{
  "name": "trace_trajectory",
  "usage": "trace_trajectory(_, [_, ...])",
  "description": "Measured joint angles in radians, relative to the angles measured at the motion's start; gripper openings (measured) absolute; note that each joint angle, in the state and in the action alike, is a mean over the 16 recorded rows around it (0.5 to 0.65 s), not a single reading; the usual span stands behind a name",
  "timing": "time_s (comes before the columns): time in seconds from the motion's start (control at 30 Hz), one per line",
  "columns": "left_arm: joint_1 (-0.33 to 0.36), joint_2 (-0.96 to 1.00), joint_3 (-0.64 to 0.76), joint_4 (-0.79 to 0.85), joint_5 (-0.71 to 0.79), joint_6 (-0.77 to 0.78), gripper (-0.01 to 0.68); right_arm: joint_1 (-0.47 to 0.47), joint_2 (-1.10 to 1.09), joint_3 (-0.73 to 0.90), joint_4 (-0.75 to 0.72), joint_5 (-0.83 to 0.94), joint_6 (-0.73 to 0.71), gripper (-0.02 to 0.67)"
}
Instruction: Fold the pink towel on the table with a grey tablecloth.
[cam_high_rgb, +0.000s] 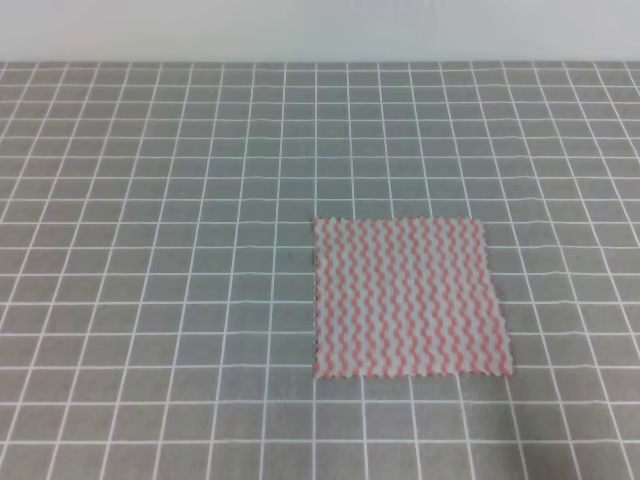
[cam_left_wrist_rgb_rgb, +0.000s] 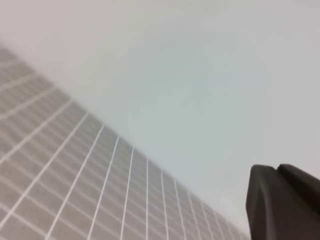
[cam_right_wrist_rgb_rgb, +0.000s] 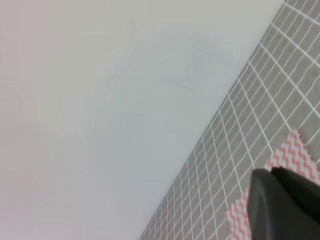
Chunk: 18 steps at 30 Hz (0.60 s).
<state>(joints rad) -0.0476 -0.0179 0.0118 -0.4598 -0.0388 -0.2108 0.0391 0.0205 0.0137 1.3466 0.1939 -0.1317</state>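
Since the towel (cam_high_rgb: 405, 297) lies flat and unfolded at 4 o'clock on the table (cam_high_rgb: 150, 250), nothing's gripped yet. L gripper (cam_left_wrist_rgb_rgb: 285, 205) and R gripper (cam_right_wrist_rgb_rgb: 285, 205): jaw state can't tell. Pinch both near corners together, lift low, lay edge-to-edge w/ far side.

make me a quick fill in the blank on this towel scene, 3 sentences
1. The towel lies flat and ____, with no fold in it yet.
2. The towel's stripes are white and ____.
3. In the high view, the towel sits ____ of the middle of the tablecloth.

Missing words: unfolded; pink; right
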Motion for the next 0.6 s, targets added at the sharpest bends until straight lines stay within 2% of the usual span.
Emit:
trace_trajectory(0.2, [0.000, 0.002, -0.001, -0.007, -0.073, -0.012, -0.002, 0.000, 0.000, -0.002, 0.002, -0.003, -0.001, -0.018])
trace_trajectory(0.6, [0.000, 0.001, 0.000, -0.008, -0.142, -0.037, -0.002, 0.000, 0.001, 0.000, -0.119, 0.057, -0.038, -0.018])
